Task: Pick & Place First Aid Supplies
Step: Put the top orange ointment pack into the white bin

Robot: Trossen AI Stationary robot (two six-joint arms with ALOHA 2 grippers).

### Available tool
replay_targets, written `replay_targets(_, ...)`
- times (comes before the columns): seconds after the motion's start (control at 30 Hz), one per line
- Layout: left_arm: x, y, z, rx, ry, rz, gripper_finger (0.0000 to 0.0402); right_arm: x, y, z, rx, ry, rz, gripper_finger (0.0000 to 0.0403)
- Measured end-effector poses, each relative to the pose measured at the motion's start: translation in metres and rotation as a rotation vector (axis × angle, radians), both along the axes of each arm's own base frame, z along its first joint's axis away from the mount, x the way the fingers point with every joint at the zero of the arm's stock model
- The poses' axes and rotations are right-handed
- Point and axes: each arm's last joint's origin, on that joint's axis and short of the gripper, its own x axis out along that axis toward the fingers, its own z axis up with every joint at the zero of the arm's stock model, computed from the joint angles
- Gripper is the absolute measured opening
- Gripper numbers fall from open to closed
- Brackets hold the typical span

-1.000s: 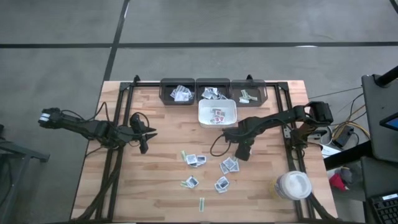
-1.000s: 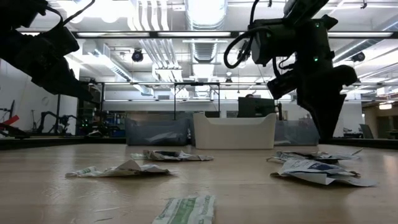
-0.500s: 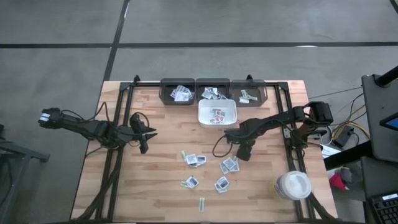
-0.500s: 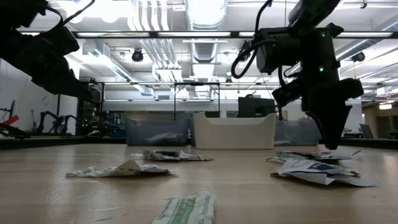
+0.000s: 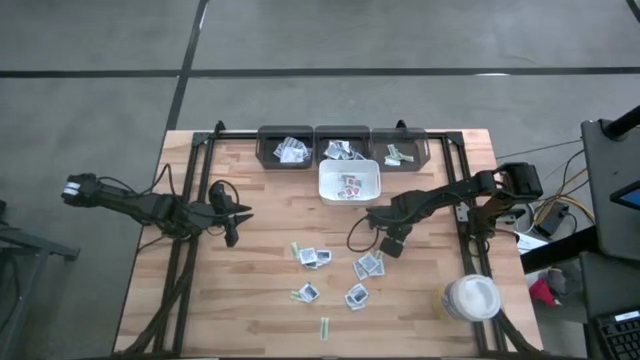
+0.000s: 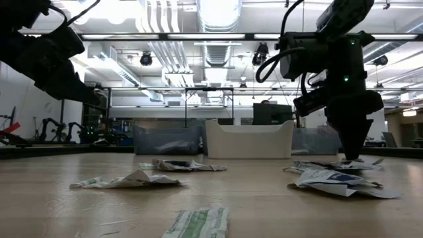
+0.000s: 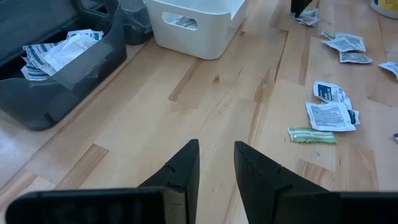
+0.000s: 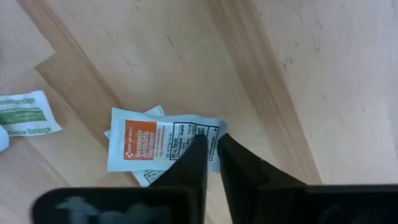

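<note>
First aid supplies lie scattered on the wooden table as small flat packets [image 5: 315,257], [image 5: 356,296] and a narrow strip [image 5: 325,327]. My right gripper [image 5: 388,248] points straight down at the right-hand cluster [image 5: 368,265]. It is shut on an orange-printed packet [image 8: 155,142] that lies on another packet [image 8: 149,177]. My left gripper [image 5: 232,215] hovers open over bare wood at the table's left [image 7: 214,149], with nothing between its fingers. My right gripper [image 8: 211,138] pinches the orange-printed packet between its two fingers, at the packet's short edge near a corner [image 8: 209,127]. The fingers come from above, pointing down [image 6: 350,157]. The packet lies flat on the table, on top of another packet.
A white tray [image 5: 349,180] with packets inside stands at the far middle. Behind it sit three dark bins [image 5: 288,148], [image 5: 343,148], [image 5: 399,150]. A white-lidded jar [image 5: 472,298] stands near the right front. A green-printed packet [image 8: 28,112] lies close to the held one.
My right gripper has sunk straight down onto the right-hand cluster of packets until its fingertips reach the table. The packets have stayed where they were.
</note>
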Motion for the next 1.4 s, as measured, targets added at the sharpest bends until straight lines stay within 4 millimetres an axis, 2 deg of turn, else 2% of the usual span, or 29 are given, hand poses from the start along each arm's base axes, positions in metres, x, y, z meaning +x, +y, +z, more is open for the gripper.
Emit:
replay_targets(0.07, 0.000, 0.000, 0.000, 0.000, 0.000, 0.000, 0.0094, 0.000, 0.000, 0.001, 0.002, 0.003, -0.001, 0.0016)
replay_targets(0.17, 0.000, 0.000, 0.000, 0.000, 0.000, 0.000, 0.0094, 0.002, 0.000, 0.003, 0.006, 0.007, -0.005, 0.0010)
replay_targets(0.5, 0.000, 0.000, 0.000, 0.000, 0.000, 0.000, 0.0094, 0.014, -0.004, 0.012, 0.031, -0.032, -0.027, 0.0008)
replay_targets(0.77, 0.000, 0.000, 0.000, 0.000, 0.000, 0.000, 0.0094, 0.031, -0.015, 0.017, 0.126, -0.183, -0.157, 0.0008)
replay_targets(0.97, 0.000, 0.000, 0.000, 0.000, 0.001, 0.000, 0.0094, 0.033, -0.019, 0.017, 0.152, -0.200, -0.175, 0.0008)
replay_targets(1.07, 0.000, 0.000, 0.000, 0.000, 0.000, 0.000, 0.0094, 0.033, -0.018, 0.018, 0.208, -0.201, -0.165, 0.0008)
replay_targets(1.17, 0.000, 0.000, 0.000, 0.000, 0.001, 0.000, 0.0094, 0.034, -0.014, 0.020, 0.334, -0.215, -0.118, 0.0008)
replay_targets(1.3, 0.000, 0.000, 0.000, 0.000, 0.001, 0.000, 0.0094, 0.049, -0.009, 0.030, 0.563, -0.366, -0.038, 0.0008)
replay_targets(1.4, 0.000, 0.000, 0.000, 0.000, 0.001, 0.000, 0.0094, 0.070, -0.011, 0.045, 0.585, -0.576, 0.004, 0.0008)
